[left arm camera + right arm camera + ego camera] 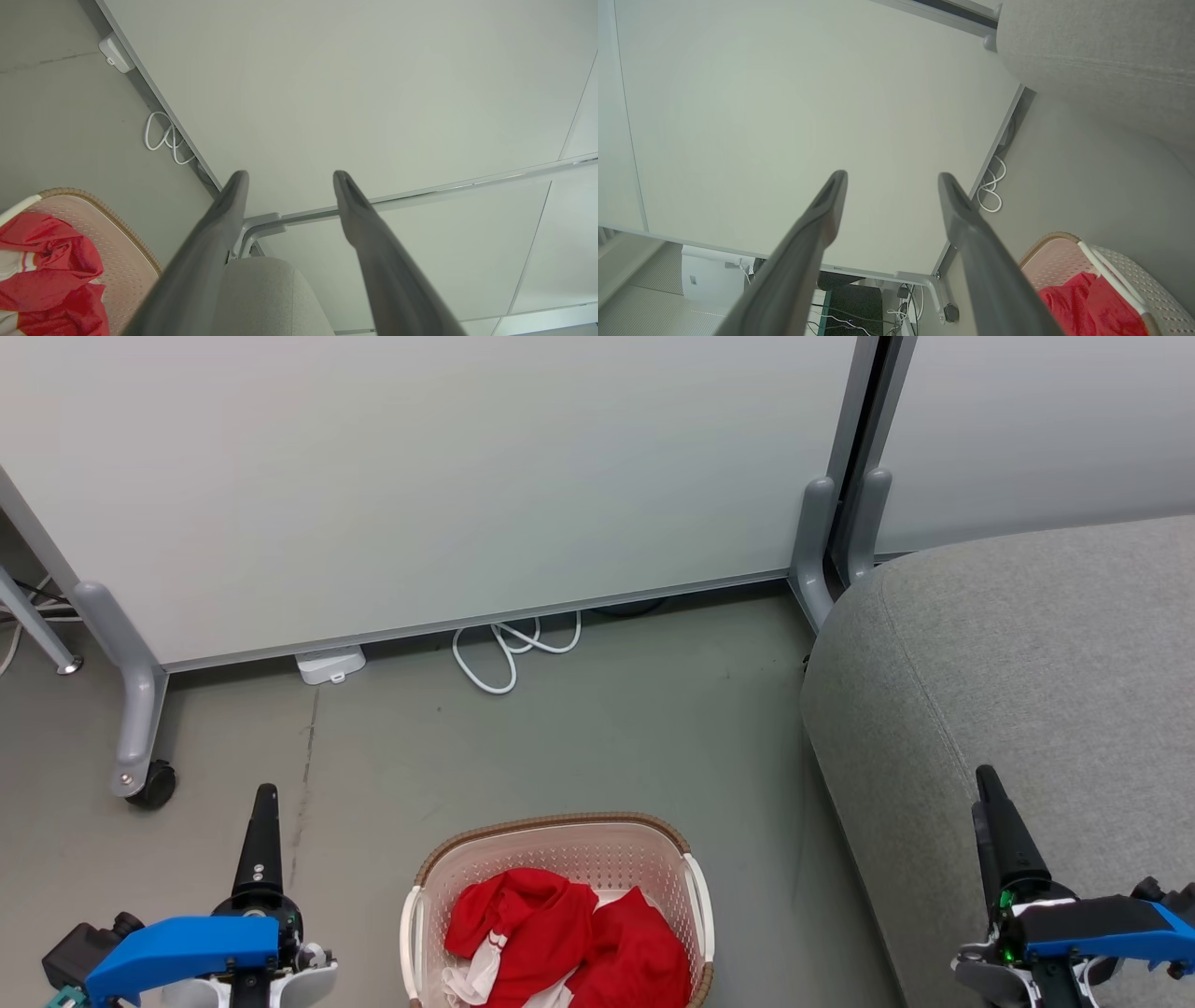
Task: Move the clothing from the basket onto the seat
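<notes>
Item one: the cream perforated plastic laundry basket (pixel 579 849) with a brown woven-look rim stands on the grey floor (pixel 653 709). It is well out from the pale partition panel (pixel 420 476) along the floor's far edge.

Item two: the bright red fabric clothing with white trim (pixel 579 933) lies bunched inside that basket, below its rim.

Item three: the large grey upholstered seat (pixel 1046 653) sits to the basket's right, with a strip of floor between them.

My left jaws are spread with nothing between them, and hang over the floor left of the basket. My right jaws are likewise spread and empty, over the seat's near left edge.

A looped white cable (pixel 509 658) and a small white box (pixel 329 665) lie at the foot of the panel. A black castor (pixel 154 784) stands at the floor's left side.
</notes>
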Controlling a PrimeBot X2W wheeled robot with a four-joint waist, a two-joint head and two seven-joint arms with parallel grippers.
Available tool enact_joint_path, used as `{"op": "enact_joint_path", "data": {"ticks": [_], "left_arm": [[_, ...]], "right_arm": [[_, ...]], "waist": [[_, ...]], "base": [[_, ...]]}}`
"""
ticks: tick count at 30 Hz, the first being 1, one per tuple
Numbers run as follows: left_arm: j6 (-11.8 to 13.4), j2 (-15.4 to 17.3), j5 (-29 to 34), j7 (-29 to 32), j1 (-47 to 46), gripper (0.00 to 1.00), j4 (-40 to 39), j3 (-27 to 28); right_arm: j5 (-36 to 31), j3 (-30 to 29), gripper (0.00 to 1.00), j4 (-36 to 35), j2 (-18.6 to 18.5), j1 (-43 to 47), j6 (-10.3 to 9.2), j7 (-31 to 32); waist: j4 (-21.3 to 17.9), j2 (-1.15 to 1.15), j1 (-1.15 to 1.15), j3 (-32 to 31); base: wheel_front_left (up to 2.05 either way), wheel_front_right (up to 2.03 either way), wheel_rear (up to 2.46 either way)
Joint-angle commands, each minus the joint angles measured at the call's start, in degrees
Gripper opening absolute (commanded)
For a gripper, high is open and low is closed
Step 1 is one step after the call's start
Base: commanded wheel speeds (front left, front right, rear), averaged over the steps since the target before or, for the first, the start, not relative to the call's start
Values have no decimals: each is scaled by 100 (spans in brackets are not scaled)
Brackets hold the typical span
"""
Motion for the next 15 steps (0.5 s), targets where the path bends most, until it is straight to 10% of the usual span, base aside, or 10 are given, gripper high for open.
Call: {"op": "enact_joint_path", "data": {"ticks": [1, 15], "left_arm": [[-6, 46, 158, -46, -189, 100, -124, -13], [132, 53, 1943, -354, -184, 100, -409, -338]], "right_arm": [[-153, 16, 100, -123, -36, -104, 5, -60], [-1661, 235, 100, -381, -43, -81, 7, -369]], "waist": [[0, 0, 0, 1], [4, 0, 0, 12]], "base": [[0, 0, 0], [0, 0, 0]]}}
